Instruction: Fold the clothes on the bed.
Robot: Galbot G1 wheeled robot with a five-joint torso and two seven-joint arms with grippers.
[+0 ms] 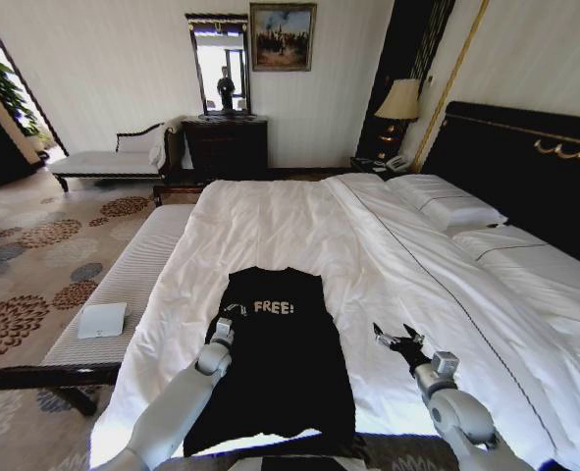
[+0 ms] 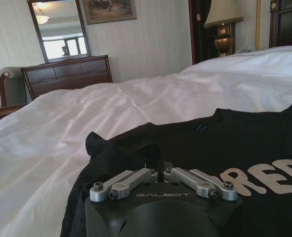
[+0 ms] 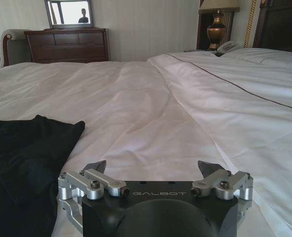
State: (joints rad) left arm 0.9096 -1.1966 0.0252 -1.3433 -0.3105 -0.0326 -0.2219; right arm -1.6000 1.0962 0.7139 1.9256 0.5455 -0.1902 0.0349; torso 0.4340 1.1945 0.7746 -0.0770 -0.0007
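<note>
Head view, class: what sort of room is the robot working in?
Probably a hotel bedroom: a large bed with white pillows, a bedside lamp, and a dark dresser under a mirror.

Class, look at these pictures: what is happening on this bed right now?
A two-armed robot is working on a black T-shirt lying flat on the white bed. Its left gripper is shut on the shirt's sleeve edge, beside the "FREE!" lettering. Its right gripper is open above bare sheet, apart from the shirt. The right sleeve is already folded in.
</note>
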